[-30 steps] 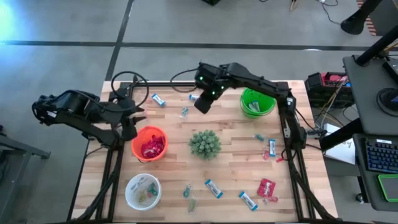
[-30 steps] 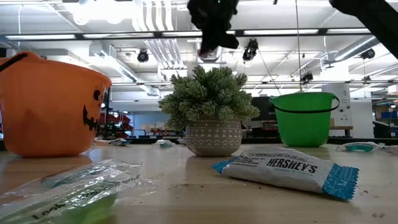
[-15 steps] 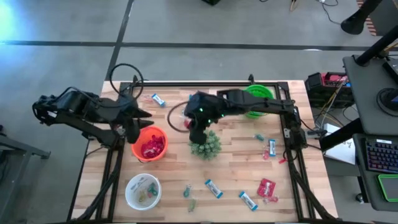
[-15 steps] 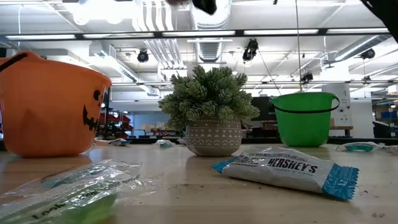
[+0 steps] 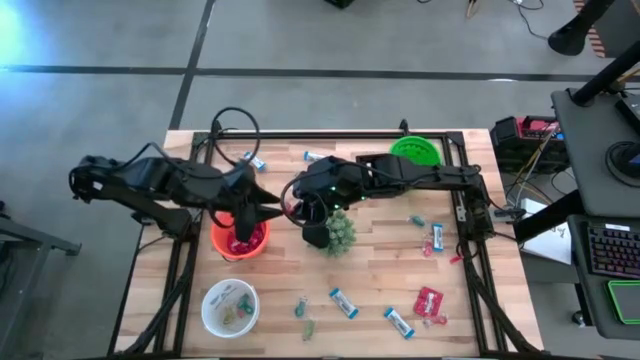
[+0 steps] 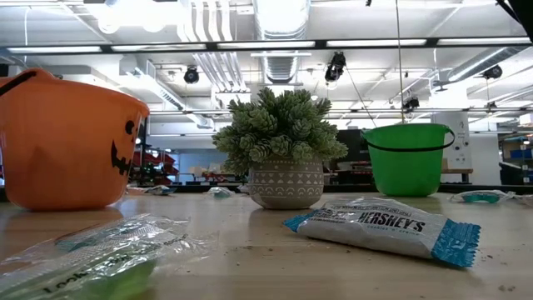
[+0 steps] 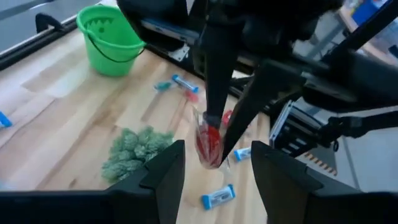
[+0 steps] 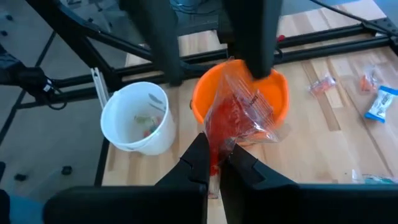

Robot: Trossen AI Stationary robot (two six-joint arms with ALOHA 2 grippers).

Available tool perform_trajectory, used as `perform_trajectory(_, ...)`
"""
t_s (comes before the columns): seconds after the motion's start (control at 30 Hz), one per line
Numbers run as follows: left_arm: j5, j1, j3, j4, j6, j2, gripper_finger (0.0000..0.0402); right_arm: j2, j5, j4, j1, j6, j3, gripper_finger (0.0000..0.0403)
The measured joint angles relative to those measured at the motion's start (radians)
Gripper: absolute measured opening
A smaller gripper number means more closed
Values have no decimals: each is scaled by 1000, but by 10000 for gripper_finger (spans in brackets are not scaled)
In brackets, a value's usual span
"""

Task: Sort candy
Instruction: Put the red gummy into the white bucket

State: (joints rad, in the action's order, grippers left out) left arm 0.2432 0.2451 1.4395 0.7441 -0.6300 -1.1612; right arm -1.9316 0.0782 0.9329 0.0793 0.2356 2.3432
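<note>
Right end effector (image 8: 214,167), fingers pressed together on a clear crinkled packet of red candy (image 8: 239,118), holds it in the air to the right of the orange plastic pumpkin bucket (image 8: 205,99), between the left arm and the small spiky green potted plant (image 5: 338,232). Left end effector (image 7: 214,171), fingers parted and holding nothing, faces the packet. Other wrapped candies lie scattered on the wooden table (image 5: 380,270).

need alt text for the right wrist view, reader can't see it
The right gripper is shut on a clear packet of red candy, holding it in front of an orange bucket. A white bucket with a few sweets stands beside it on the wooden table; the other arm's dark fingers reach in beyond.
</note>
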Motion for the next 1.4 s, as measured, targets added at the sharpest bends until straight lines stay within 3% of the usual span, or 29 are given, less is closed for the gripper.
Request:
perform_trajectory(0.53, 35, -1, 0, -1, 94, -25, 154, 7, -1, -19, 4, 0, 0, 9)
perform_trajectory(0.87, 35, -6, 0, -15, 142, -25, 82, 7, 0, -48, 3, 0, 0, 9)
perform_trajectory(1.07, 34, -6, 0, -21, 179, -25, 13, 7, -2, -48, 3, 0, 0, 11)
perform_trajectory(1.2, 35, -6, 0, -21, 185, -25, 8, 7, -2, -48, 3, 0, 0, 27)
perform_trajectory(1.4, 28, -8, 0, -19, 185, -24, 2, 7, 4, -49, 4, 0, 0, 84)
